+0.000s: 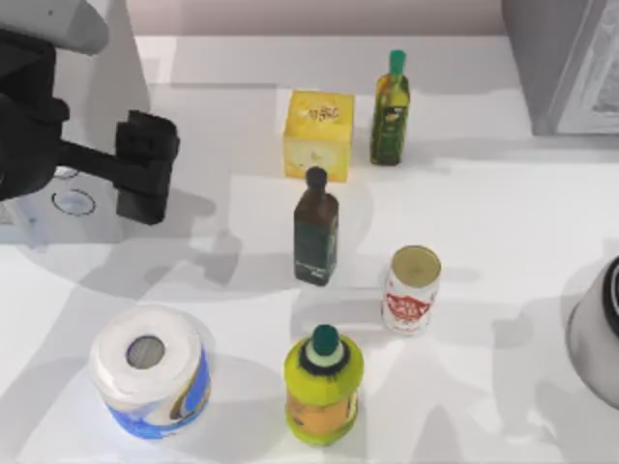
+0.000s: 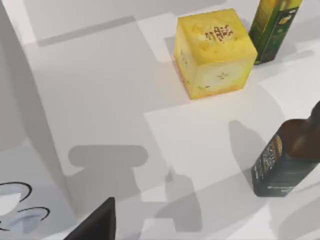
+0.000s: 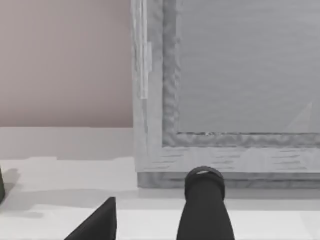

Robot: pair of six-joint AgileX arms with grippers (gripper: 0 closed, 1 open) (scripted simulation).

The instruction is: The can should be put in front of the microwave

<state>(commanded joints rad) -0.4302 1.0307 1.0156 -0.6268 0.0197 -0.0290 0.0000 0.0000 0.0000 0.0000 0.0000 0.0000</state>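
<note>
The can [image 1: 413, 290], white with a red logo and a dull gold top, stands upright right of the table's middle. The microwave [image 1: 102, 92], a light-grey box with ringed dials [image 1: 73, 201], fills the far left; its face [image 2: 22, 165] also shows in the left wrist view. My left gripper [image 1: 145, 169] hovers open just right of the microwave's dials, well left of the can, holding nothing. One dark finger [image 2: 97, 225] shows in its wrist view. My right arm [image 1: 600, 333] is parked at the right edge, its gripper [image 3: 155, 200] open and empty.
A dark bottle [image 1: 316, 227] stands left of the can, and a yellow-green bottle with a teal cap [image 1: 324, 382] stands nearer the front. A yellow box [image 1: 317, 135] and a green bottle [image 1: 391, 111] sit farther back. A paper roll [image 1: 150, 372] is front left. A darker grey appliance [image 1: 571, 68] is back right.
</note>
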